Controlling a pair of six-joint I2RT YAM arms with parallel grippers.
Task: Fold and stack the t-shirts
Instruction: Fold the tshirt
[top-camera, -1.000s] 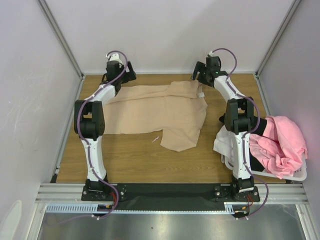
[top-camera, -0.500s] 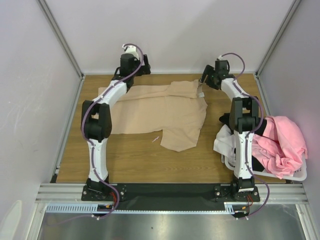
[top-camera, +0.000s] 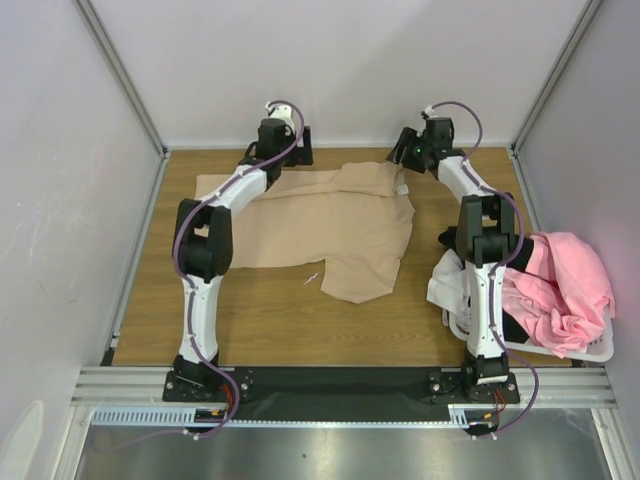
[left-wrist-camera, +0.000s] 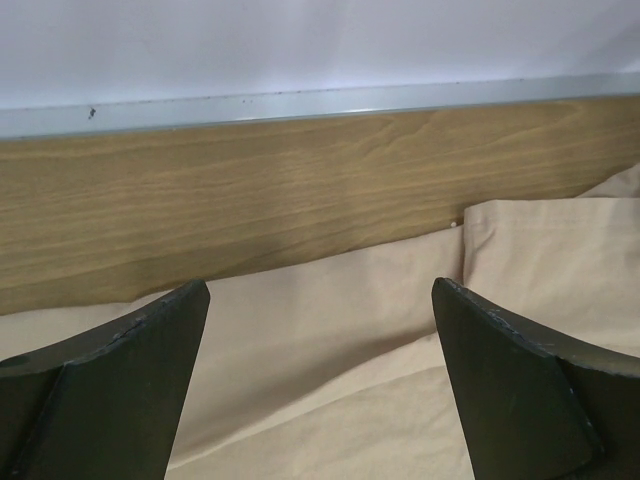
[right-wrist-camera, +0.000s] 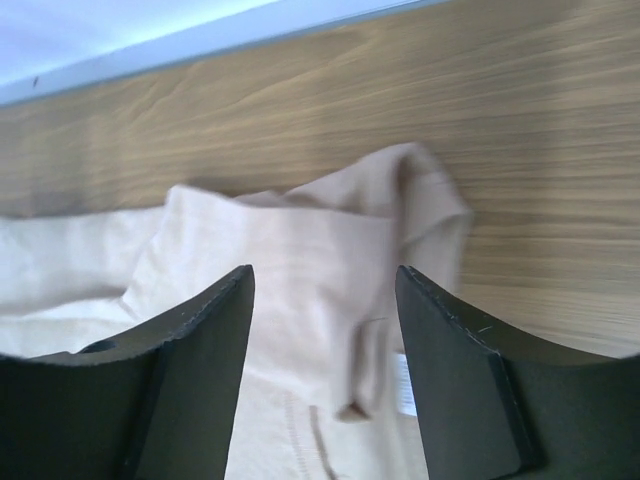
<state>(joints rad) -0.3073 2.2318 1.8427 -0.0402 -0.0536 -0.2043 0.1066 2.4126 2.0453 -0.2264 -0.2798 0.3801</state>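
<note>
- The tan shirt (top-camera: 320, 225) lies spread flat on the far half of the table (top-camera: 260, 320). It runs from about 10 o'clock to 1 o'clock of the table's middle, and one flap hangs down toward 6 o'clock.
- A small white label (top-camera: 403, 190) shows at the shirt's 2 o'clock corner, and a pale scrap (top-camera: 312, 277) lies on the wood just beside its near edge.
- A pink shirt (top-camera: 560, 285) is heaped in the basket (top-camera: 590, 352) at 4 o'clock, with a white shirt (top-camera: 447, 285) spilling over the side nearest the right arm.
- Both arms are stretched far forward, with their wrists close to the back wall (top-camera: 340, 70).
- The left gripper (top-camera: 292, 150) hangs at 11 o'clock over the shirt's far edge. In its wrist view (left-wrist-camera: 318, 300) we see the fingers spread wide, holding nothing, with cloth and bare wood below.
- The right gripper (top-camera: 408, 150) sits at 1 o'clock. In its wrist view (right-wrist-camera: 325, 275) the fingers stand partly apart on either side of a bunched fold at the shirt's corner, and we see no grip on the cloth.
</note>
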